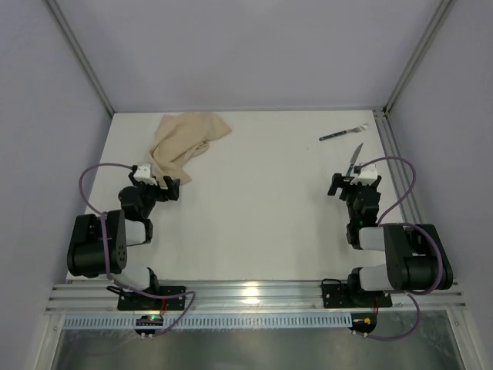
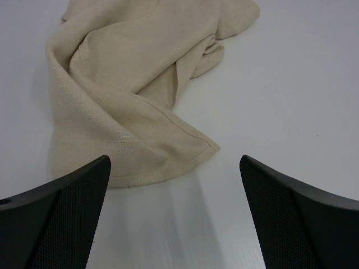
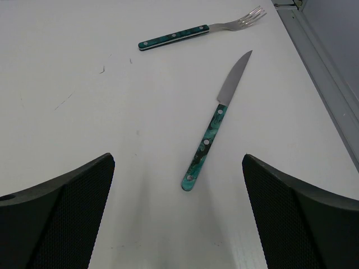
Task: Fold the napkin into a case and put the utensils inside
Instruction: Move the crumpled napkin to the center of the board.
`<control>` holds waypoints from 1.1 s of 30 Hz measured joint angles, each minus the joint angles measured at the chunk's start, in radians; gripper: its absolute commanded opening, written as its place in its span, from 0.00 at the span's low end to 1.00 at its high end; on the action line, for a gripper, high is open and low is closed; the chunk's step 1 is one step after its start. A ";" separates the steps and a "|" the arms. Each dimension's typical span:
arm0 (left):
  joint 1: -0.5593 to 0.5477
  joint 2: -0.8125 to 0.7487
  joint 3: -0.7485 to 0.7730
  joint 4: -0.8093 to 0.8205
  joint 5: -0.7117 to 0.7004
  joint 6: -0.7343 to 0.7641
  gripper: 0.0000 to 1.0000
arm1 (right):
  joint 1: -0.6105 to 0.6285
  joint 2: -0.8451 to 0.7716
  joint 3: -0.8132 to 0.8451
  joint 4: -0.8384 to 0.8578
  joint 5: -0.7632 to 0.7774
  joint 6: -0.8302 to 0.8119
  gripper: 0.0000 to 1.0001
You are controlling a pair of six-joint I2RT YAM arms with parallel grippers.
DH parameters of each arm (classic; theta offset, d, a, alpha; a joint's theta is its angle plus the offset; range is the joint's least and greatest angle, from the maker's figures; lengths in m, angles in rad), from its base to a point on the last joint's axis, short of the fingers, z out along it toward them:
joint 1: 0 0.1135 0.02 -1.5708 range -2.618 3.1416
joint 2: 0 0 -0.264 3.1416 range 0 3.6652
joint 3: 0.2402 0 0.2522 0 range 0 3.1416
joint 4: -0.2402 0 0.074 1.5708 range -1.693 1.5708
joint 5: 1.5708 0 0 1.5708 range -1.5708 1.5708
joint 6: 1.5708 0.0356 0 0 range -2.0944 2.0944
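Observation:
The beige napkin (image 1: pixel 182 143) lies crumpled at the back left of the table, its near hemmed corner (image 2: pixel 168 148) just ahead of my left gripper (image 1: pixel 159 185), which is open and empty. A knife (image 3: pixel 216 123) with a green handle lies on the table ahead of my open right gripper (image 1: pixel 350 185), blade pointing away. Farther back lies the green-handled fork (image 3: pixel 199 29). In the top view the knife (image 1: pixel 354 158) is just beyond the right gripper and the fork (image 1: pixel 343 133) is near the back right corner. No folded case shows.
A metal frame rail (image 1: pixel 400 166) runs along the table's right edge close to the knife and fork. Upright frame posts (image 1: pixel 81 58) rise at the back corners. Purple-grey walls close in the back and sides.

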 measured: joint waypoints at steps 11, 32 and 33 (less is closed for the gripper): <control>0.000 -0.002 -0.002 0.002 0.002 0.001 0.99 | 0.000 -0.104 0.051 -0.219 0.012 0.009 0.99; 0.027 0.053 0.788 -1.410 -0.030 0.343 0.92 | 0.256 -0.282 0.566 -1.012 -0.118 0.245 0.72; 0.027 0.089 0.797 -1.449 -0.053 0.347 0.93 | 0.274 -0.277 0.569 -1.028 -0.117 0.251 0.72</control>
